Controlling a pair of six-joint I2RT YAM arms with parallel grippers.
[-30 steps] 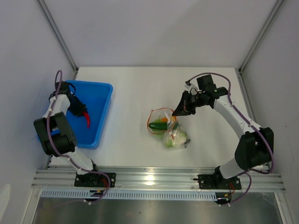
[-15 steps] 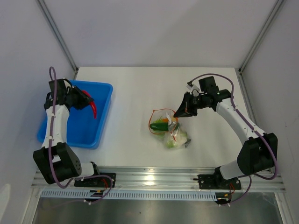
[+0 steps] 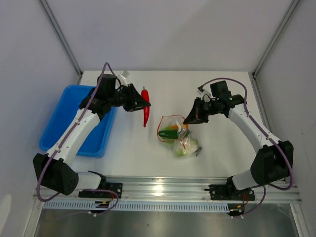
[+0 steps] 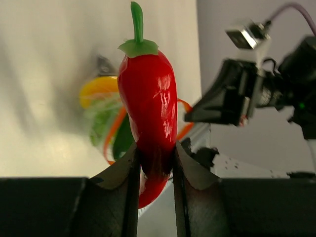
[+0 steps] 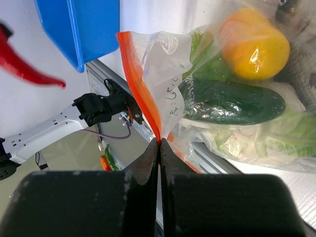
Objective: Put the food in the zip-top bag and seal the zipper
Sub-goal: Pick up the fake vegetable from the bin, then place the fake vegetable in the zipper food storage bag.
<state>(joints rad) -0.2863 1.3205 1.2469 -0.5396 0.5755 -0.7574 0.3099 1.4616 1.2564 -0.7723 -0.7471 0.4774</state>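
Note:
My left gripper [image 3: 141, 103] is shut on the red chili [image 3: 145, 111], held above the table left of the clear zip-top bag [image 3: 178, 135]; the chili [image 4: 148, 113] fills the left wrist view. My right gripper [image 3: 187, 120] is shut on the bag's orange-red zipper strip [image 5: 143, 84] and holds the mouth up and open. Inside the bag lie the dark green cucumber [image 5: 232, 101], the orange-yellow piece [image 5: 254, 42] and the white-green leafy vegetable [image 5: 256, 143]. The grape bunch cannot be made out.
The blue tray [image 3: 74, 121] stands at the left of the table, and its corner [image 5: 81, 29] shows in the right wrist view. The aluminium rail [image 3: 168, 190] runs along the near edge. White walls close in the back and sides.
My left arm lifted the red chili out of the blue tray and swung it right, close to the bag. The right gripper stayed on the zipper strip.

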